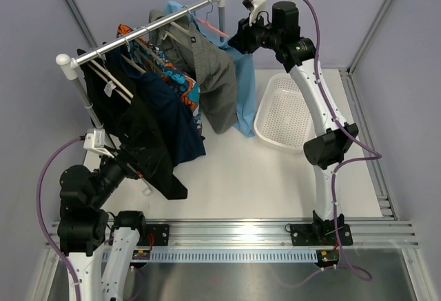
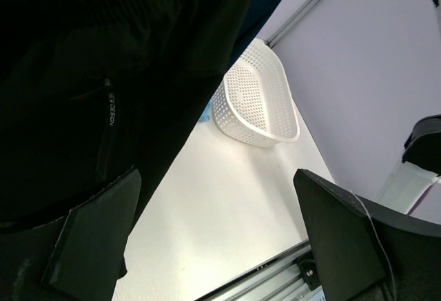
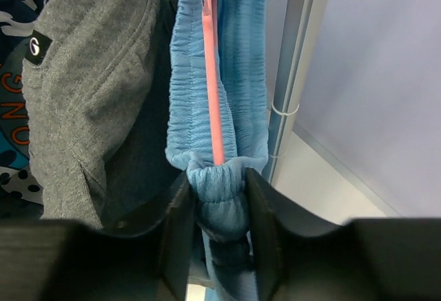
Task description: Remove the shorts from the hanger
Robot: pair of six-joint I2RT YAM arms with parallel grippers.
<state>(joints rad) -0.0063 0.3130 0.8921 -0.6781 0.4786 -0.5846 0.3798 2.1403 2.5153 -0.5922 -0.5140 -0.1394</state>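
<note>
Light blue shorts (image 1: pixel 242 87) hang on a pink hanger (image 3: pixel 212 87) at the right end of the rail (image 1: pixel 148 29). Grey shorts (image 1: pixel 213 80) hang just left of them and show in the right wrist view (image 3: pixel 89 101). My right gripper (image 3: pixel 219 204) is shut on the bunched waistband of the blue shorts (image 3: pixel 219 115) at the hanger's end; it shows in the top view (image 1: pixel 234 43) by the rail. My left gripper (image 2: pixel 217 239) is open and empty, low by the black garment (image 2: pixel 89 74); it shows in the top view (image 1: pixel 134 167).
A white perforated basket (image 1: pixel 284 111) lies on the table right of the rack; it shows in the left wrist view (image 2: pixel 258 98). Black and orange-and-blue patterned clothes (image 1: pixel 155 101) hang on the rail's left part. The rack's upright post (image 3: pixel 293 74) stands behind the blue shorts.
</note>
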